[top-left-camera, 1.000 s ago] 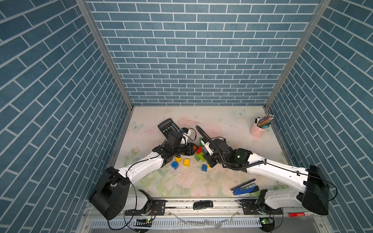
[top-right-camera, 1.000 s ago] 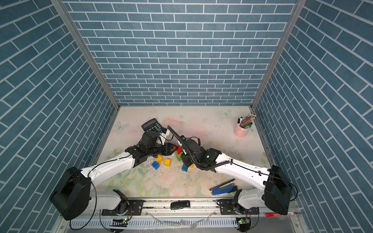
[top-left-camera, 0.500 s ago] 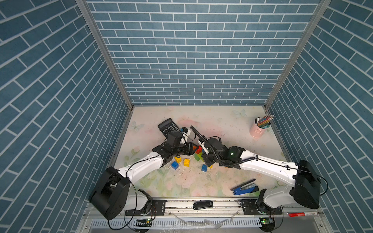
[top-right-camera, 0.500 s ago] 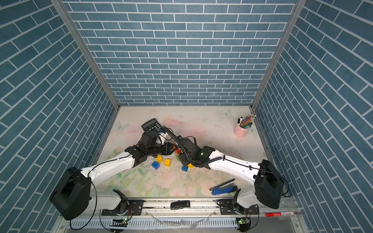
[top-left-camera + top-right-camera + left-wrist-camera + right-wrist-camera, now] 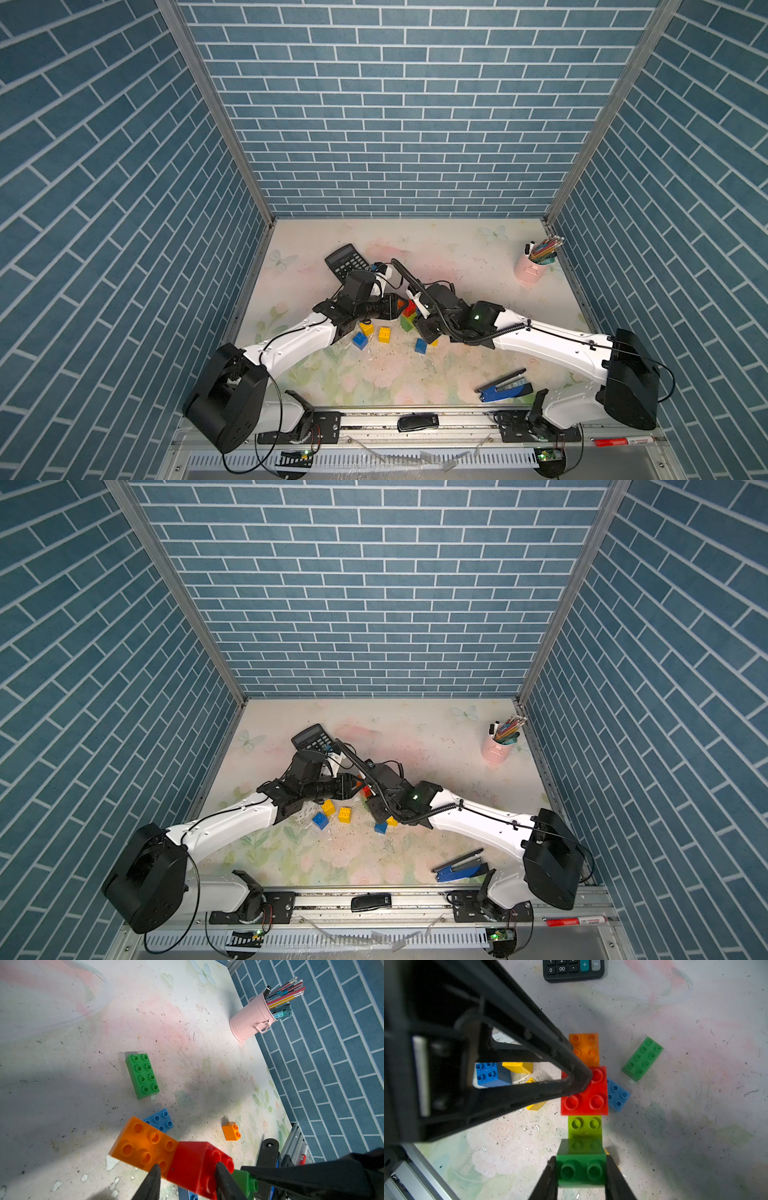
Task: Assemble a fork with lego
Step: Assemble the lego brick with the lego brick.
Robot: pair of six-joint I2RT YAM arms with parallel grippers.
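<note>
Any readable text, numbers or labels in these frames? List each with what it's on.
"0": calculator key, right wrist view.
"00": key next to it.
".": next key.
"+": teal key.
"=": grey key.
"1", "2": keys in the row above, partly cut off by the frame edge.
Red marker print: too small to read.
Label on teal item in pink cup: blurred.
</note>
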